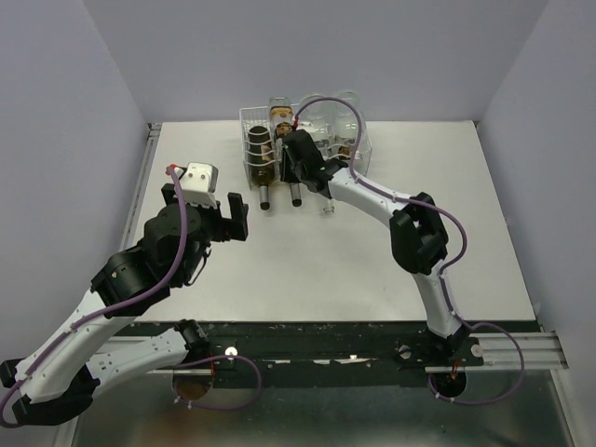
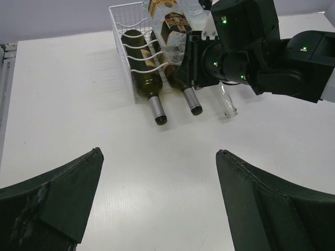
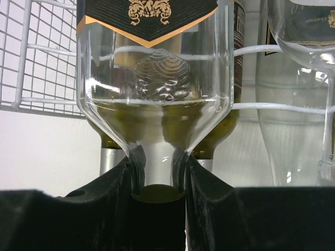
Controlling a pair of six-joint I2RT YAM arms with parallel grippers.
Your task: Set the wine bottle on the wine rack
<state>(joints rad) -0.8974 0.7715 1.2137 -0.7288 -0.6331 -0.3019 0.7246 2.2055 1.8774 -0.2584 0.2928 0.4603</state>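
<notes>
White tabletop (image 1: 307, 279) stretches from the near edge toward pale grey walls (image 1: 372, 56). Nearest, on my left side, my left pincer (image 2: 158, 152) hangs over bare table. Its fingers are spread wide with nothing between them, and it is well apart from the rack.

Farther back, near the middle of the far edge, stands the wine rack (image 2: 121, 36), a white wire-mesh box. Two dark green bottles (image 2: 142, 73) lie in its lower level, their capped necks poking out toward me. Just to their right, a clear bottle (image 2: 226, 102) also points its neck my way.

My right pincer (image 3: 158, 163) is at the rack's front, pressed together on the neck of the wine bottle (image 3: 157, 104). This bottle is clear glass with a black and gold label. Its neck is toward me in the grip and its body runs away from me, long axis near to far. It lies above the dark bottles, over the wavy wires of the upper level. I cannot tell whether the glass rests on those wires.

My right arm is the one at the rack. I judge the coming move is to settle the bottle into a dip of the wire, and only then let go.
</notes>
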